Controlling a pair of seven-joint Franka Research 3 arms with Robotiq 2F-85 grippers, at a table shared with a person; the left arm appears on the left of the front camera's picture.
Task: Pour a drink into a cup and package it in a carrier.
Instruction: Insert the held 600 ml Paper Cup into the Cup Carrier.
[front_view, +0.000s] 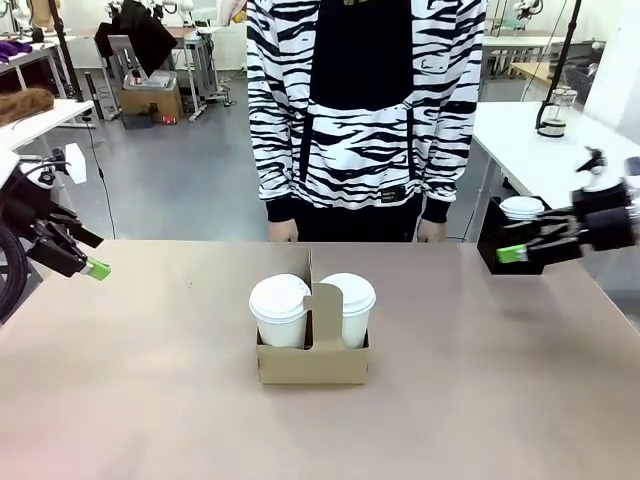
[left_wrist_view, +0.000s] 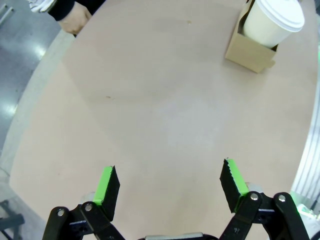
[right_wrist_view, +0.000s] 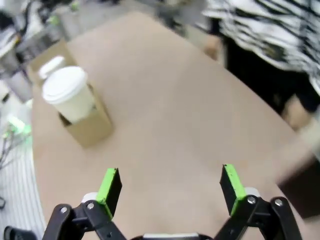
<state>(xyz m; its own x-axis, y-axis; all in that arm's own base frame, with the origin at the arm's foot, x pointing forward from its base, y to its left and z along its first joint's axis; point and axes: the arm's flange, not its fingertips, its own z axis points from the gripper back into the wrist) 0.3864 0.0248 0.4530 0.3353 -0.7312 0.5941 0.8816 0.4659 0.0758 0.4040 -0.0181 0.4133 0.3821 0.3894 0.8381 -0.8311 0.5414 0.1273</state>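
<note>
The brown cardboard carrier (front_view: 310, 360) stands mid-table with its handle tab upright. Two white lidded cups sit in its holes, one on the left (front_view: 280, 310) and one on the right (front_view: 348, 303). My left gripper (front_view: 92, 266) hovers open at the table's left edge, far from the carrier. In the left wrist view it is the gripper (left_wrist_view: 170, 182) with nothing between its fingers, and a cup (left_wrist_view: 274, 22) and the carrier (left_wrist_view: 247, 50) sit at top right. My right gripper (front_view: 515, 253) is open at the right. Its blurred wrist view shows the gripper (right_wrist_view: 170, 185), a cup (right_wrist_view: 70, 92) and the carrier (right_wrist_view: 90, 127).
A person in a striped top stands at the far side, hands (front_view: 283, 230) hanging down behind the table edge. Behind my right gripper, a black box (front_view: 494, 240) holds white lids (front_view: 522, 208). A glass pitcher (front_view: 553, 110) stands on the white table at back right.
</note>
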